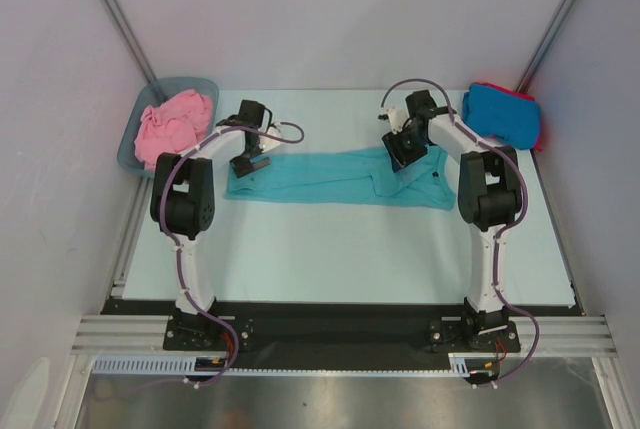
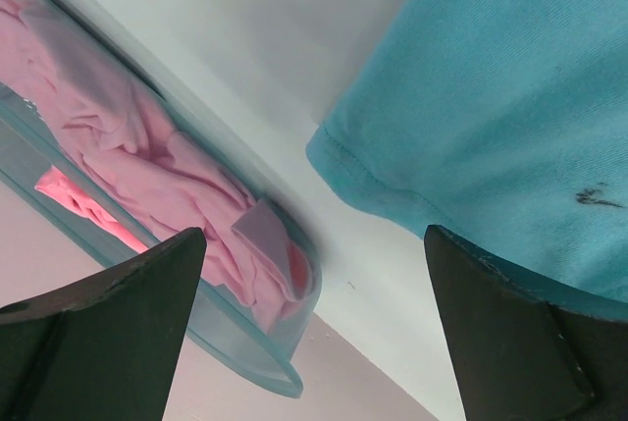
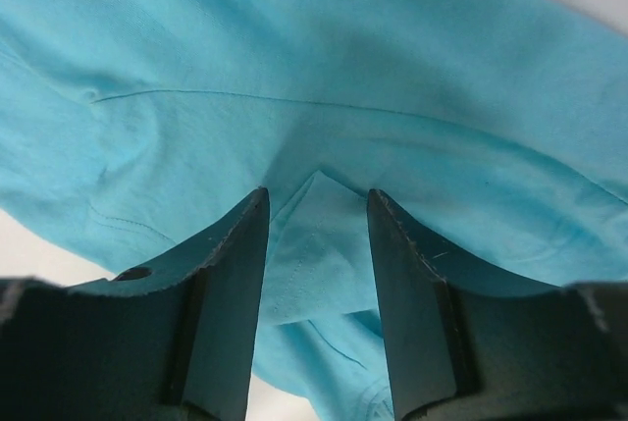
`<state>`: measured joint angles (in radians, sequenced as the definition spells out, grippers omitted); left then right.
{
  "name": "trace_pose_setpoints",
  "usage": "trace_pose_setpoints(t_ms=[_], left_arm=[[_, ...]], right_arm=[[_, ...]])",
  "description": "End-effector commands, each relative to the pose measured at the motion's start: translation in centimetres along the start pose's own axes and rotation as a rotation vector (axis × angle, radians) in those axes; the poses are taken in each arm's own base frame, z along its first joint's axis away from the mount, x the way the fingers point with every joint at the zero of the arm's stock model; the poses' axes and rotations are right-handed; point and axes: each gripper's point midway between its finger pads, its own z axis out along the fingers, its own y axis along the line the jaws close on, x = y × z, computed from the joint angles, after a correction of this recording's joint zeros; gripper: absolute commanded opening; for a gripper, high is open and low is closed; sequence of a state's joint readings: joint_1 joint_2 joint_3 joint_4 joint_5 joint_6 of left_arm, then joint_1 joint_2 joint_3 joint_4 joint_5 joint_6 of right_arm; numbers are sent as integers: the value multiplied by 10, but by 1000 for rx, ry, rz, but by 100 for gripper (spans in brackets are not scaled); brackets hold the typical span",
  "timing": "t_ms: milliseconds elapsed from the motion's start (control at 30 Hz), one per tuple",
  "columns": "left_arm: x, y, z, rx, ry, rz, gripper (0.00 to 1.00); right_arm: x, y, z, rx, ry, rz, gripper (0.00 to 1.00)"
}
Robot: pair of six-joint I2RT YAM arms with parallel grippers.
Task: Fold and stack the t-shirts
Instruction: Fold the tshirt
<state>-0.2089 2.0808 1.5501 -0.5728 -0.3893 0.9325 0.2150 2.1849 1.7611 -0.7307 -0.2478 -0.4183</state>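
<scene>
A teal t-shirt (image 1: 330,179) lies spread in a long band across the middle of the table. My left gripper (image 1: 247,161) hovers at its left end, wide open and empty; in the left wrist view (image 2: 314,233) the teal hem (image 2: 510,97) lies beside the right finger. My right gripper (image 1: 398,154) is over the shirt's right part, jaws partly open, with a raised fold of teal cloth (image 3: 314,235) between the fingers (image 3: 235,274). A pink t-shirt (image 1: 175,124) lies crumpled in the tub. A bright blue t-shirt (image 1: 500,114) lies folded on a red one (image 1: 540,136) at the back right.
The grey-blue plastic tub (image 1: 128,149) stands at the back left corner, also in the left wrist view (image 2: 255,362). Walls close in the table on three sides. The table's near half (image 1: 340,259) is bare light surface.
</scene>
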Motion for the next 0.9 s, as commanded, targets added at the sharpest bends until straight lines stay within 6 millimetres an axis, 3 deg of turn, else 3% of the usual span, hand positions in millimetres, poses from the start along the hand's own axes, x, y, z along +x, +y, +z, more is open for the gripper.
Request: trace_pose_setpoints(t_ms=[0, 67, 233, 400, 667, 800, 867], left_arm=[[-13, 13, -13, -41, -49, -44, 100], [-14, 13, -12, -39, -51, -50, 100], [-16, 9, -10, -31, -56, -60, 100], [-19, 8, -10, -28, -62, -59, 100], [-18, 6, -9, -25, -59, -59, 100], [-17, 5, -8, -26, -58, -54, 100], [-18, 5, -7, -24, -58, -54, 100]], right_arm=[[-1, -1, 5, 15, -9, 16, 49], [-1, -2, 5, 21, -15, 19, 47], [-1, -3, 7, 36, -14, 26, 25], [-5, -5, 2, 51, -23, 19, 11], [-15, -3, -35, 87, -60, 5, 3], [-8, 2, -58, 100, -56, -23, 0], [6, 6, -68, 112, -33, -38, 0]])
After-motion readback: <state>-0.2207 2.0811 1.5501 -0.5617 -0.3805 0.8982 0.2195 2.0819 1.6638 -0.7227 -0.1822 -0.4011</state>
